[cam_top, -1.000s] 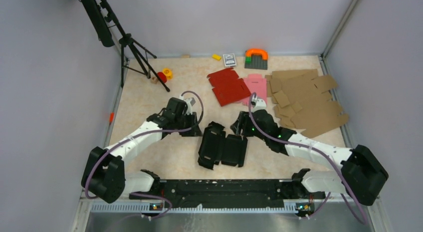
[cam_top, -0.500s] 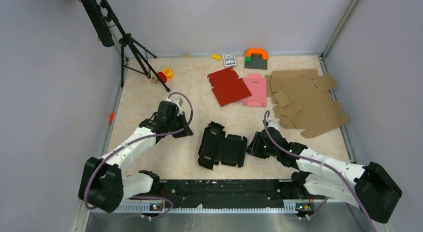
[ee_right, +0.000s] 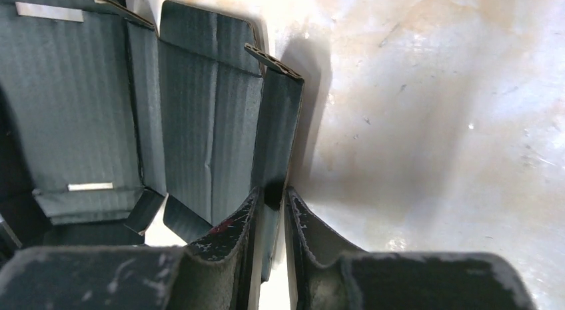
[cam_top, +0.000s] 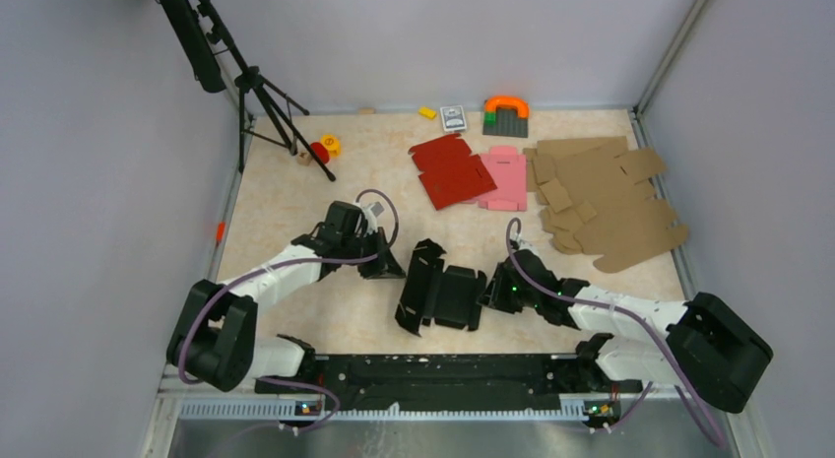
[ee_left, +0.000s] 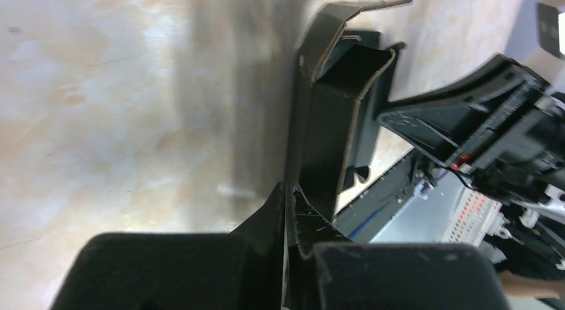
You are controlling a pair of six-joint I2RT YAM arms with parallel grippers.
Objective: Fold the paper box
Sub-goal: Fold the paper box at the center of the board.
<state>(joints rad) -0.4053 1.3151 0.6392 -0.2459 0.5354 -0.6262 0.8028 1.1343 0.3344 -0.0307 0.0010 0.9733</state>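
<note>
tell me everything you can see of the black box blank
The box is a black, matte, thin-cardboard die-cut blank, partly folded: flat ribbed middle panels with slots, side flaps raised. It lies on the table between the arms. The right gripper pinches an upright flap on its right edge. The left gripper, shut, sits at its left flap; contact is unclear.

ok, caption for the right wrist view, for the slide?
Right gripper pinching a raised side flap of the black box on the table.
</note>
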